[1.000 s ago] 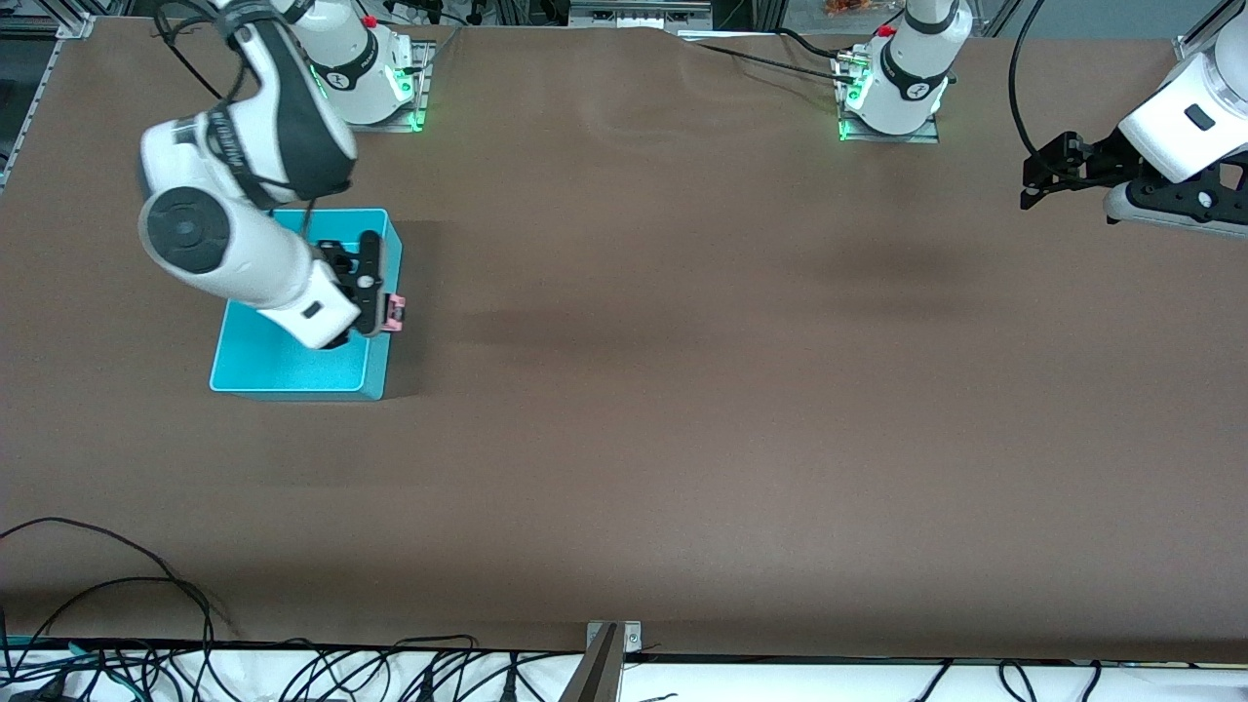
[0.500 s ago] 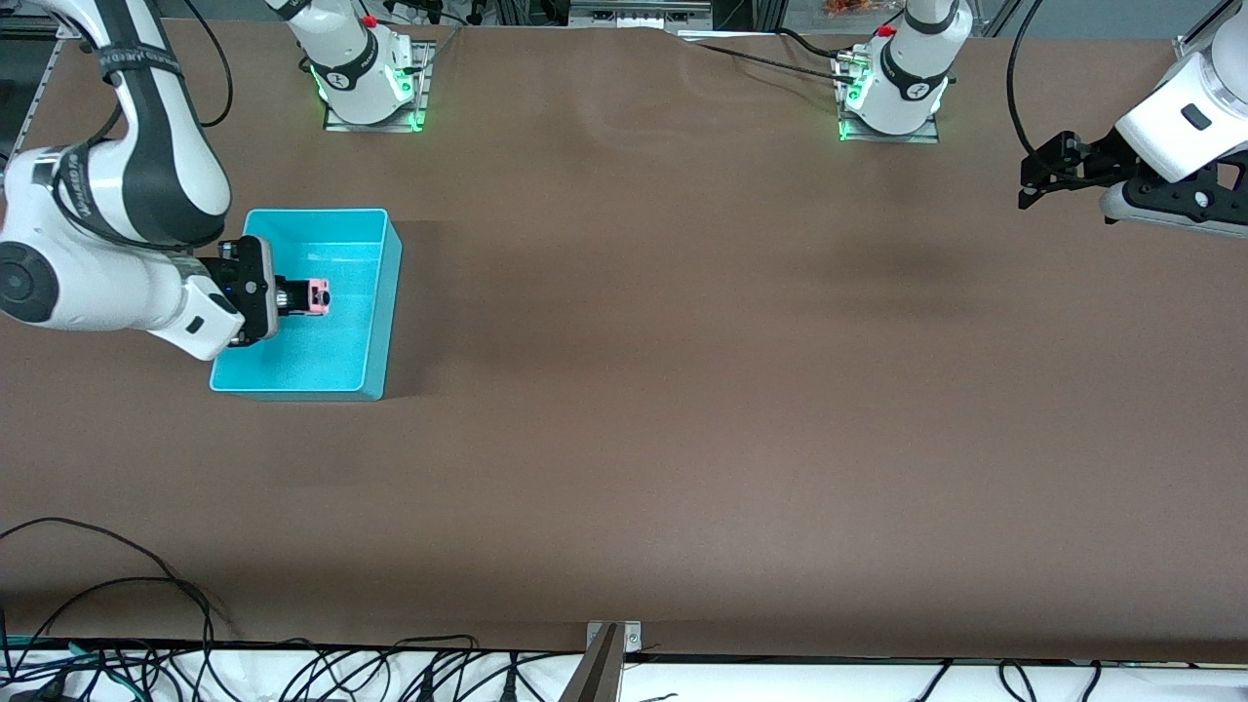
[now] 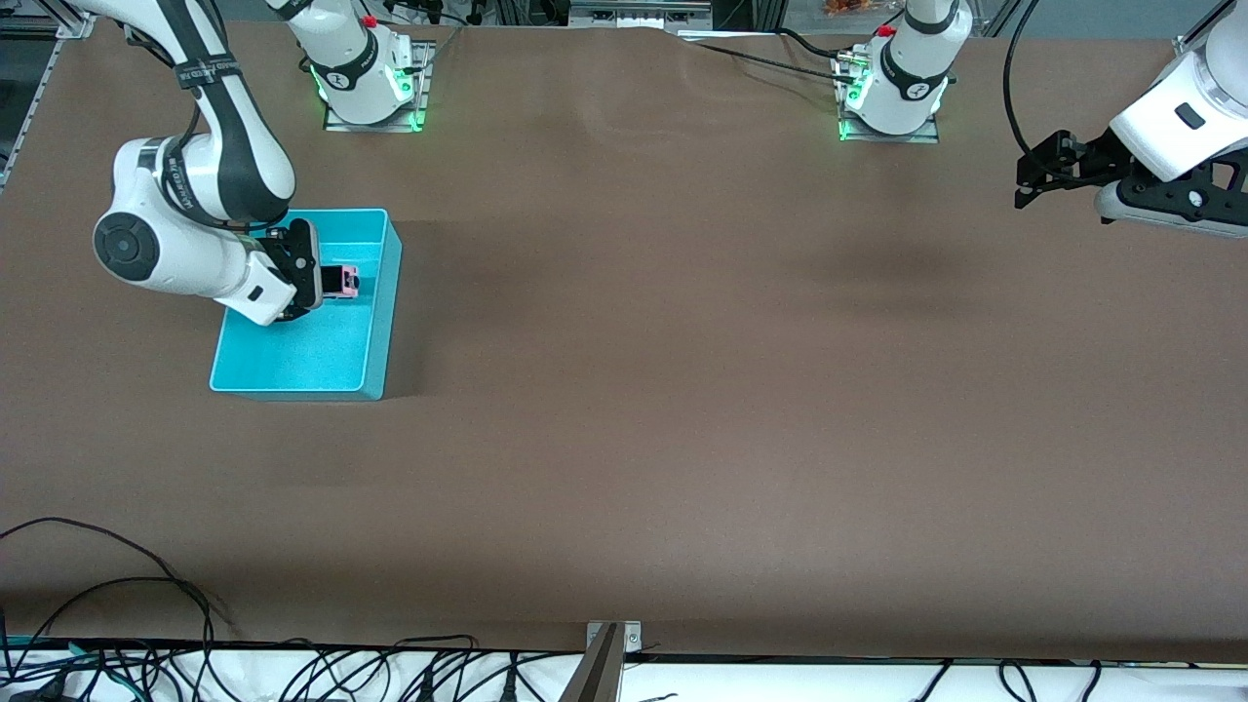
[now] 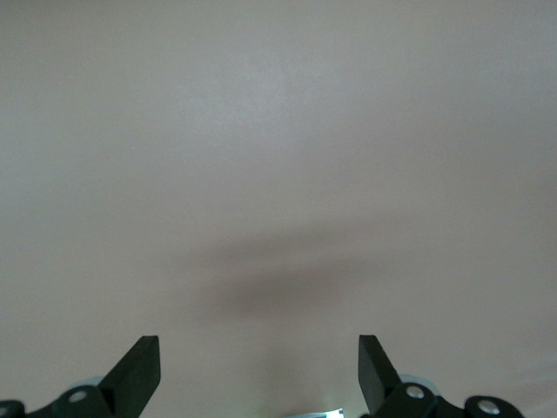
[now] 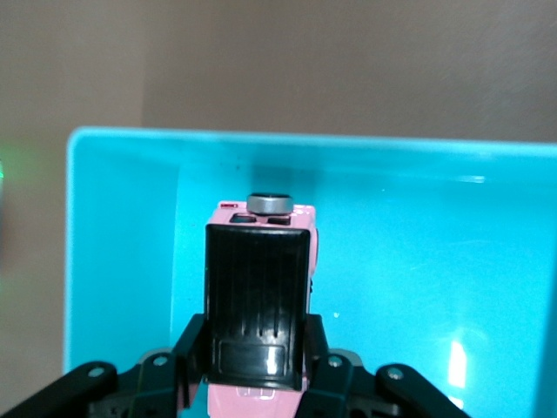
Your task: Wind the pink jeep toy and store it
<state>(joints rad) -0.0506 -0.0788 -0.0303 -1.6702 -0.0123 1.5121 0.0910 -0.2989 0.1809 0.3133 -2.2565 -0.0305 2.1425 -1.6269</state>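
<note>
A: Quick one. Where's your pink jeep toy (image 3: 342, 281) right now?

B: Clamped in your right end effector (image 3: 331, 282), held up over the turquoise bin (image 3: 292, 366), above the part of its floor toward the robots' bases. Fingers shut on the body from both sides. The right wrist view shows the same: jeep toy (image 5: 261, 300) sticking out from between the jaws, black roof facing the camera, bin floor underneath. It's not resting in the bin yet.

A: Left arm?

B: Waiting. Left end effector (image 3: 1035, 180) hangs over bare tabletop (image 3: 682, 390) at the left arm's end, jaws wide apart, nothing in them. Its wrist view shows both fingertips (image 4: 139, 370) spread with only tabletop below.

A: How will the toy handle?

B: My read: very light, rigid plastic shell, tiny against the bin. Smooth sides, so it could slip or twist if you squeeze off centre. Wheels and the round part at the end pointing away from the wrist look like the weak bits, so don't pinch those. Best hold is what you have: flat flanks of the body, mid-length. It's on wheels, so it'll likely roll once released; the bin walls should catch it. If the spring is wound it may scoot, so let go low.

A: Counts?

B: One jeep toy, one bin, two arms, two end effectors. Nothing else loose on the tabletop. Cables along the edge nearest the front camera; I can't count them.
</note>
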